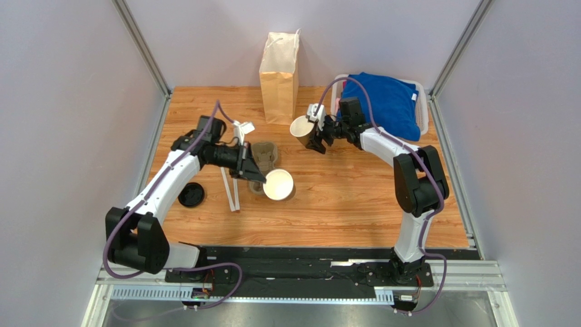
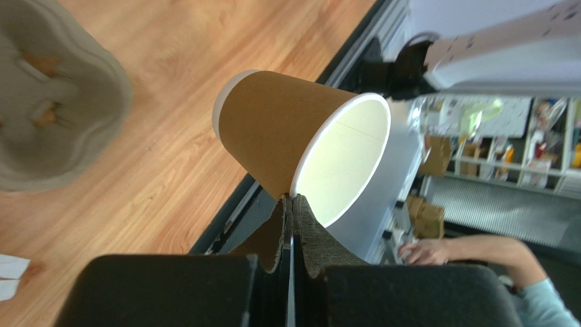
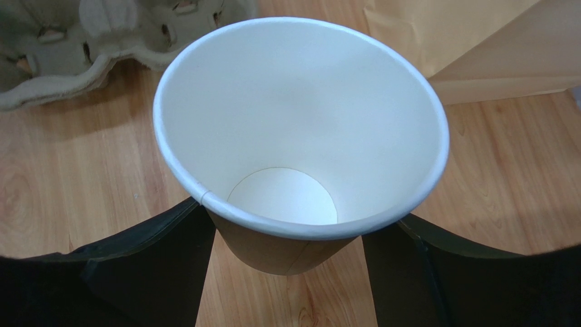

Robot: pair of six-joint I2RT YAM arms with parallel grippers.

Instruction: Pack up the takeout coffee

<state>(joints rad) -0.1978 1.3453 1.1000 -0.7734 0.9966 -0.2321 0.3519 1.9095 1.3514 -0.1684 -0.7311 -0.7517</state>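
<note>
No lidded takeout coffee is in view; both cups here are open. My left gripper (image 1: 261, 176) (image 2: 292, 204) is shut on the rim of a brown paper cup (image 1: 278, 184) (image 2: 279, 129). That cup is held roughly upright, its white inside facing up. My right gripper (image 1: 316, 135) (image 3: 300, 228) holds the body of a second brown cup (image 1: 300, 129) (image 3: 300, 122), one finger on each side. This cup hangs tilted above the table beside the paper bag (image 1: 279, 71) (image 3: 477, 41), and it is empty.
A grey pulp cup carrier (image 1: 264, 155) (image 2: 48, 102) (image 3: 68, 48) lies mid-table beside the left gripper. A loose black lid (image 1: 191, 195) sits at the left. White sticks (image 1: 230, 182) lie near the carrier. A white basket (image 1: 423, 116) at the back right holds a blue cloth (image 1: 382, 102).
</note>
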